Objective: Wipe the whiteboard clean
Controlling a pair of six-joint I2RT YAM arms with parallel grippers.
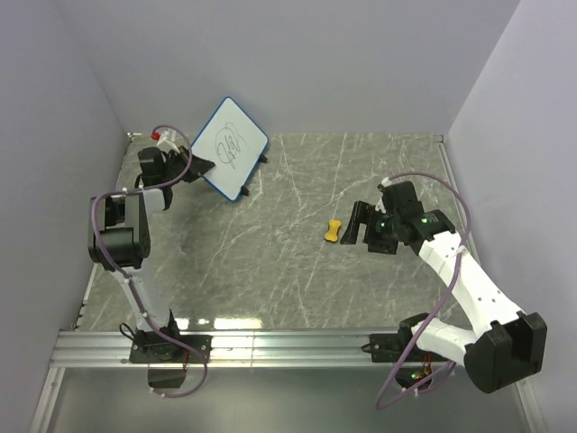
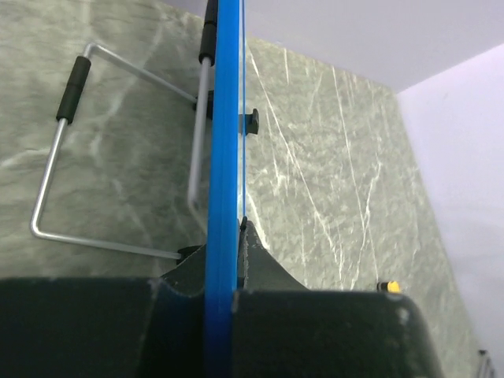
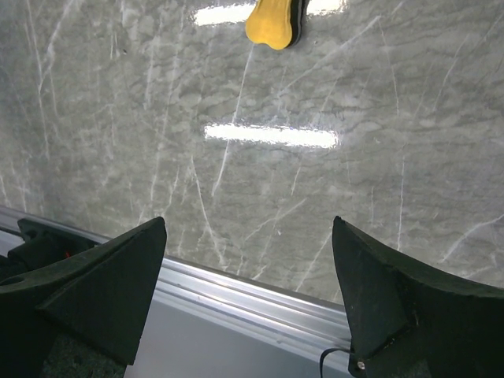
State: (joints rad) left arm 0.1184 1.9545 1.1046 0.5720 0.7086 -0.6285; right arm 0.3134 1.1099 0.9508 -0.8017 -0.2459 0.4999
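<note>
One yellow eraser (image 1: 334, 232) lies on the table (image 1: 297, 280) beside the right tool (image 1: 354, 225)

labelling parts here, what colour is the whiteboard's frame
Blue; the whiteboard frame shows best in the left wrist view.

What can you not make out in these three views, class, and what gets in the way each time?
1. Left wrist view: the whiteboard shows edge-on, so its written face is hidden; the left claw covers its lower frame.
2. Right wrist view: the yellow eraser is cut off by the top edge.
3. Top view: the scribble is too small to read.
</note>
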